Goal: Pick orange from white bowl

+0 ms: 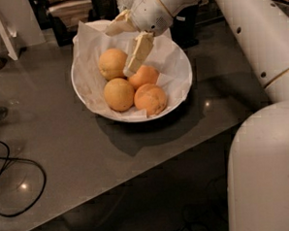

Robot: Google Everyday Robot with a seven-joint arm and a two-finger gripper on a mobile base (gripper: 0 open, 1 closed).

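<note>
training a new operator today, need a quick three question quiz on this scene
1. How many oranges lie in the bowl?
2. True or false: the hand holds an orange lifted clear above the bowl.
3. What lies on the table left of the bowl? A) black cable B) a knife C) a spoon

Key
1. Four.
2. False: the hand is open, low over the back of the bowl, one finger reaching down beside the back-left orange. All the oranges rest in the bowl.
3. A.
</note>
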